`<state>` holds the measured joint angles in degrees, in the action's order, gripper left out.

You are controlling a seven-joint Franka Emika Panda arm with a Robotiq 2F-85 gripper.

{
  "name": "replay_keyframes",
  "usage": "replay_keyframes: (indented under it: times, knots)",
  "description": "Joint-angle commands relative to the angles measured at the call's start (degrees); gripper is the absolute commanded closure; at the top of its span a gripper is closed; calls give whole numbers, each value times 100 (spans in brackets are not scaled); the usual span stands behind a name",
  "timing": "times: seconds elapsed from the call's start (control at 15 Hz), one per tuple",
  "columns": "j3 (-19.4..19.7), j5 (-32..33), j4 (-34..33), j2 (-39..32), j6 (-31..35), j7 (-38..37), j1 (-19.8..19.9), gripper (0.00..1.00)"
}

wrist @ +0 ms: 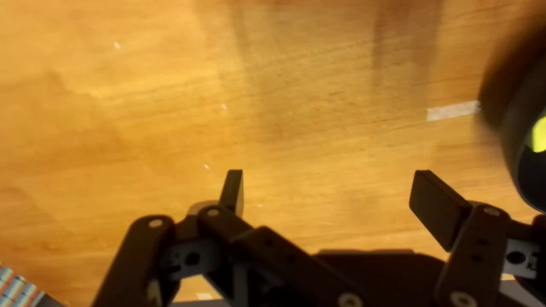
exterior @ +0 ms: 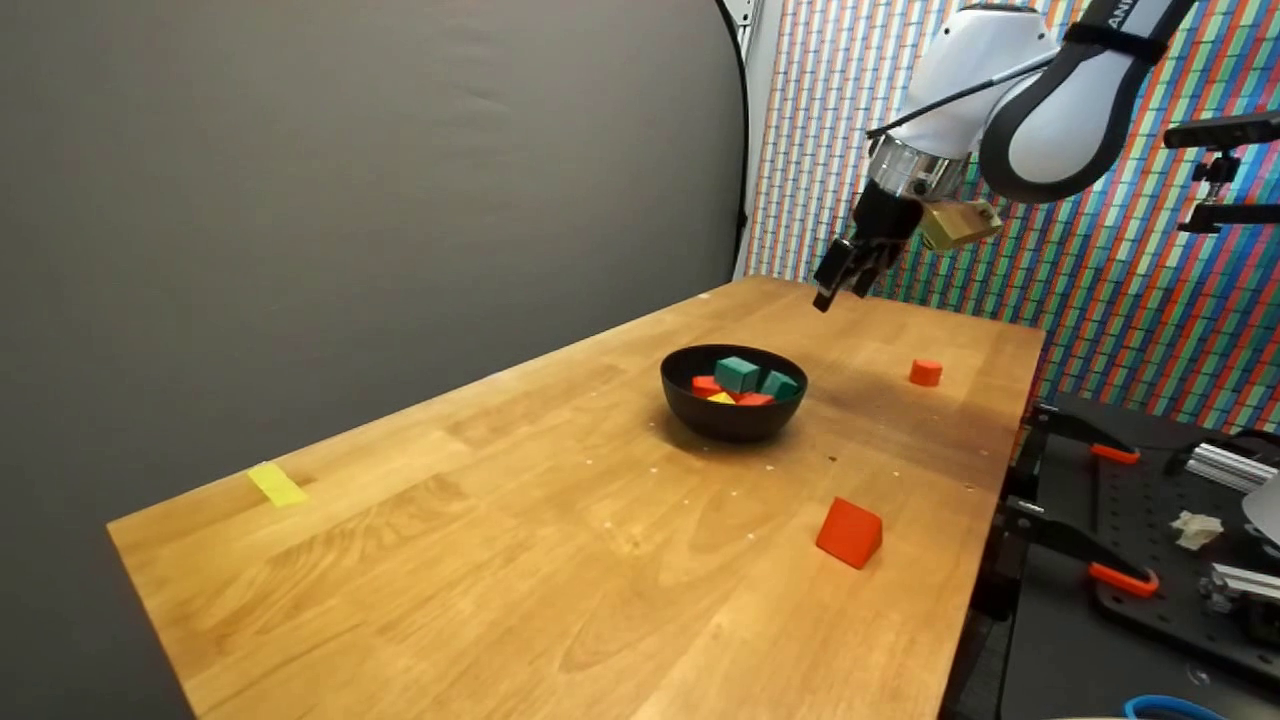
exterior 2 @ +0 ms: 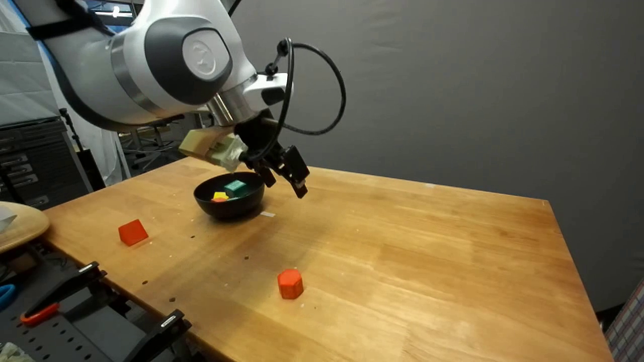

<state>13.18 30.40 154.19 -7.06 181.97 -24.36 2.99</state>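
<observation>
The fingers point(wrist: 439, 209) are spread wide, plainest in the wrist view, where wood grain of the worktop point(wrist: 149, 149) shows between them; both exterior views add that they hang tilted in the air above it. The black bowl point(exterior: 730, 425), the thing nearest to them, stands upright on the worktop in both exterior views, while the wrist view catches only a slice of it at its right edge, with a yellow piece point(wrist: 539, 135) inside. An exterior view gives the fuller contents: a green block point(exterior: 737, 375) on top, a second green block point(exterior: 778, 386) beside it, red pieces point(exterior: 755, 399) lower down. A white tape strip point(exterior 2: 267, 214) near the bowl shows in an exterior view and the wrist view; a yellow tape strip point(exterior: 277, 484) appears in an exterior view alone. Only the exterior views take in the red wedge point(exterior: 850, 533) and the red hexagonal block point(exterior 2: 290, 284), both apart from the bowl on the worktop.
</observation>
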Motion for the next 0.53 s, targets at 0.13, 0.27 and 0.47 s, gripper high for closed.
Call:
replay_keyframes:
  times: [0.13,0.27,0.47]
  knots:
    - [-719,-508,339,-1130,1290,-280,1332,0]
    - [-1005,-521,388,-1435,1450,-327,1804,0]
    - [-1592,-1252,393,-1656,1555,298,2547,0]
